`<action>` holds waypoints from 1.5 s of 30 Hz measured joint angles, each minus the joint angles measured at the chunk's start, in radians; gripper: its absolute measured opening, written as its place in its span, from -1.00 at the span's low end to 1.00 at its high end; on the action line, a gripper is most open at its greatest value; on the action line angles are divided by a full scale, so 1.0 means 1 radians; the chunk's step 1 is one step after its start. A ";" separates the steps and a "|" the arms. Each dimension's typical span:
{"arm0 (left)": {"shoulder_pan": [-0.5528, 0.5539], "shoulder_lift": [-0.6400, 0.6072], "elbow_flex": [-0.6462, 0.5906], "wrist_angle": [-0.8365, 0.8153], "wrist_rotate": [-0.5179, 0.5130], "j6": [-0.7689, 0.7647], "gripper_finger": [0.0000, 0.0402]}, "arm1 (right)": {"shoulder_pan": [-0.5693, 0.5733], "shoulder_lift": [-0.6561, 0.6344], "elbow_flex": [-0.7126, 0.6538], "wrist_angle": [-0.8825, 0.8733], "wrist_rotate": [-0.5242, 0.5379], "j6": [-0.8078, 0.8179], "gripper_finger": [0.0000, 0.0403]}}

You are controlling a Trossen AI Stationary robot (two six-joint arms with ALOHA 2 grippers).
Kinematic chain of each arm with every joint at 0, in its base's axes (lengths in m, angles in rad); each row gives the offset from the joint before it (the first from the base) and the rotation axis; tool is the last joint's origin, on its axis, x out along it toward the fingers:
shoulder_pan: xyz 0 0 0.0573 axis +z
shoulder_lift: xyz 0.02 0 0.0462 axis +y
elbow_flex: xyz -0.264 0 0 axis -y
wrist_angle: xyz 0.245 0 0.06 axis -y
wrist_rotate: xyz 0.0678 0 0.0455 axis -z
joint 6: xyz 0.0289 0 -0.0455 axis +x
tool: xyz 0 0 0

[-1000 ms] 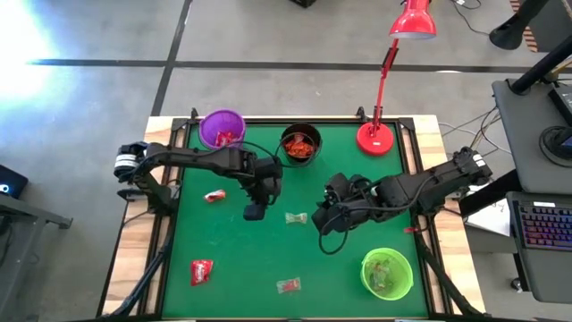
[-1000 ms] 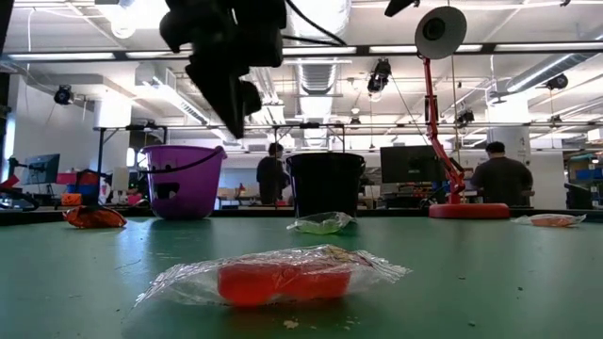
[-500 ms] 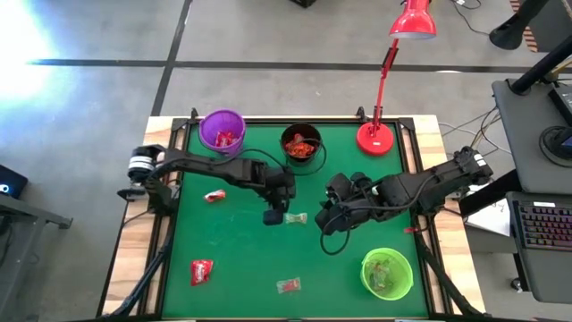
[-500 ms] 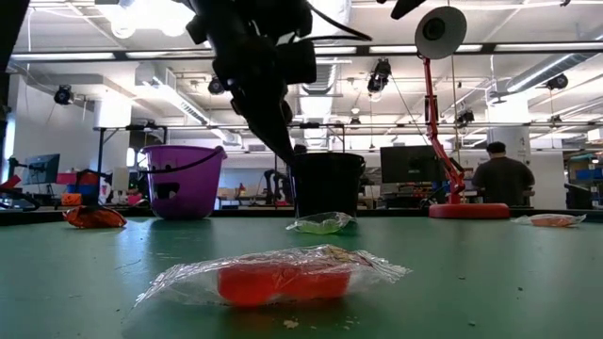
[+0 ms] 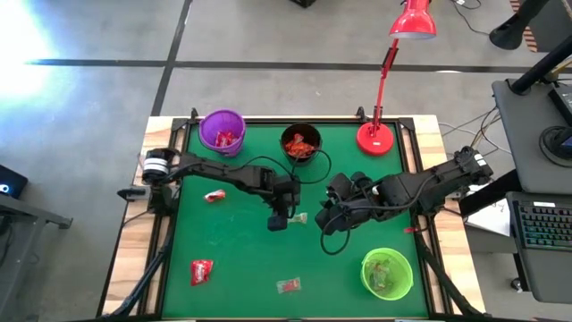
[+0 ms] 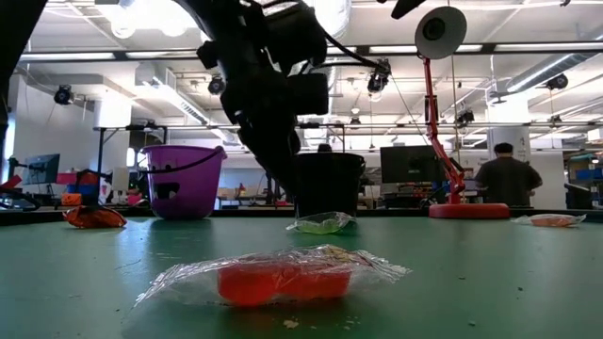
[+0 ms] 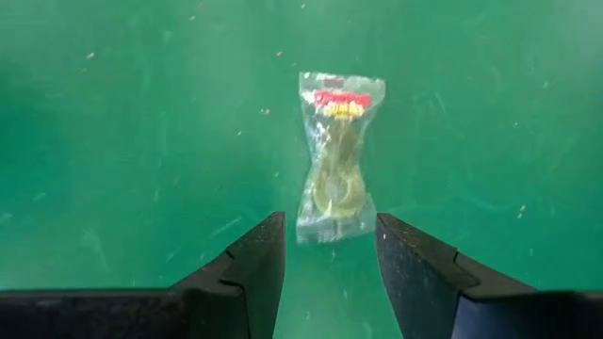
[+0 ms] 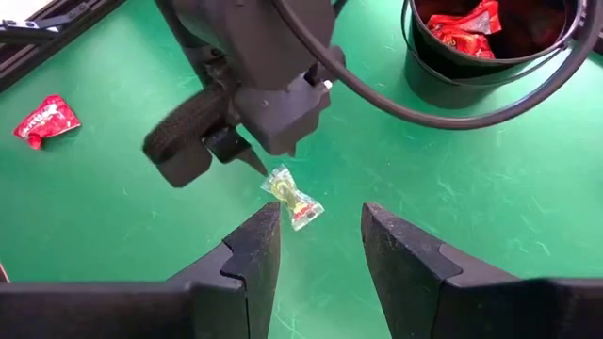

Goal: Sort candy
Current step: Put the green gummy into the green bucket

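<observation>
The candy nearest my grippers is a greenish cellophane sweet (image 5: 298, 217) lying flat on the green mat, also seen in the left wrist view (image 7: 334, 155), right wrist view (image 8: 292, 198) and low view (image 6: 322, 223). My left gripper (image 5: 279, 220) (image 7: 330, 250) is open just to its left. Its fingertips stand on either side of the sweet's near end and touch nothing. My right gripper (image 5: 329, 220) (image 8: 318, 235) hangs open to the sweet's right. Red sweets lie at the left (image 5: 214, 195), near left (image 5: 202, 271) and near edge (image 5: 289, 286).
A purple cup (image 5: 222, 130) and a black cup (image 5: 300, 143) holding red sweets stand at the far edge. A green cup (image 5: 387, 273) holding greenish sweets stands near right. The red lamp's base (image 5: 375, 139) stands at the far right. People stand in the room behind.
My left gripper has moved toward the table's right and come down, from left of the greenish sweet to right beside it. The sweets, the cups and my right arm have kept still.
</observation>
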State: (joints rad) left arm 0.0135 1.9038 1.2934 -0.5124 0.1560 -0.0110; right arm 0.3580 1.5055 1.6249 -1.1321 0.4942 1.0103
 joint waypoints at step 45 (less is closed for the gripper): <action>0.020 -0.029 -0.002 -0.007 0.099 0.081 -1.00 | 0.055 0.000 0.115 0.016 -0.036 0.072 -0.30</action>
State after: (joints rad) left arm 0.0335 1.8750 1.2919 -0.5189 0.2551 0.0703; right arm 0.4133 1.5051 1.7400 -1.1162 0.4578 1.0819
